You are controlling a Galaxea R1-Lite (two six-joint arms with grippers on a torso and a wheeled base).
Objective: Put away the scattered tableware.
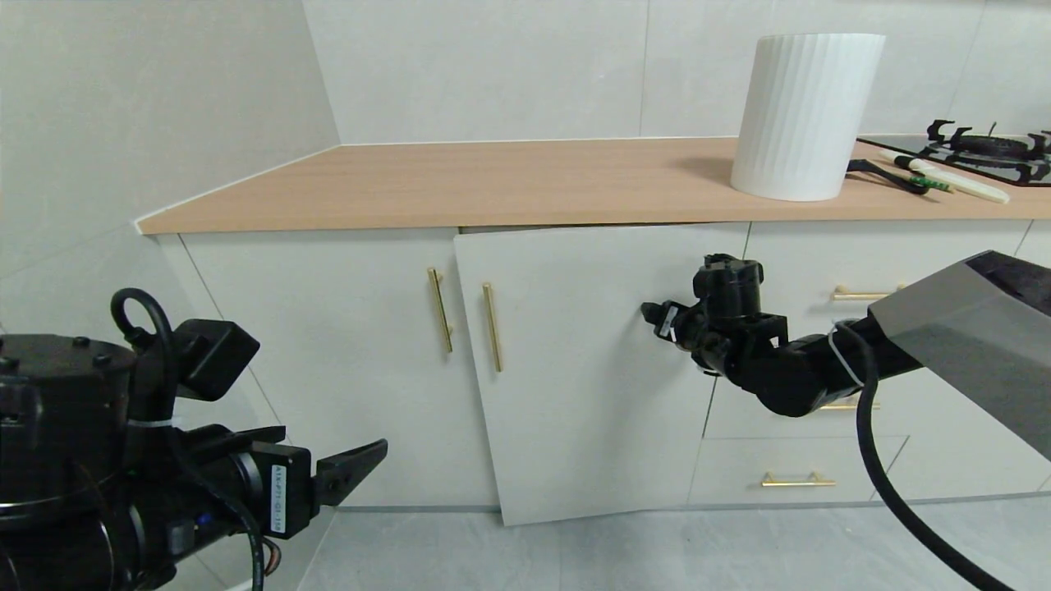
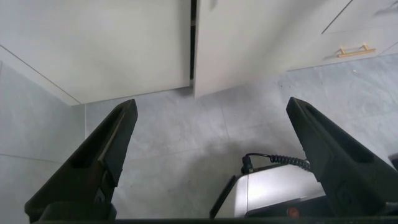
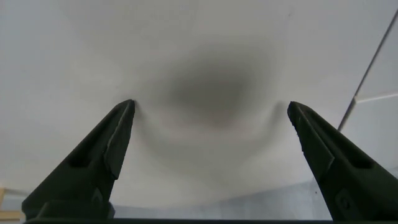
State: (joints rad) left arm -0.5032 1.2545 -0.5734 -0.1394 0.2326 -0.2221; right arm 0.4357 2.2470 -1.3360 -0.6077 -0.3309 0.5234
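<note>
Though splayed, right hand (image 3: 210,104) against door (image 1: 575,369)

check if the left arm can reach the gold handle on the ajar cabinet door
Probably yes. The left end effector is open, low and left of the handle on the ajar door, with nothing between them. The right end effector is at the door's face, out of the way.

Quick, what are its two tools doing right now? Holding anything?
Left tool: open, holding nothing, above the floor.
Right tool: open, holding nothing, tips at the ajar cabinet door.
</note>
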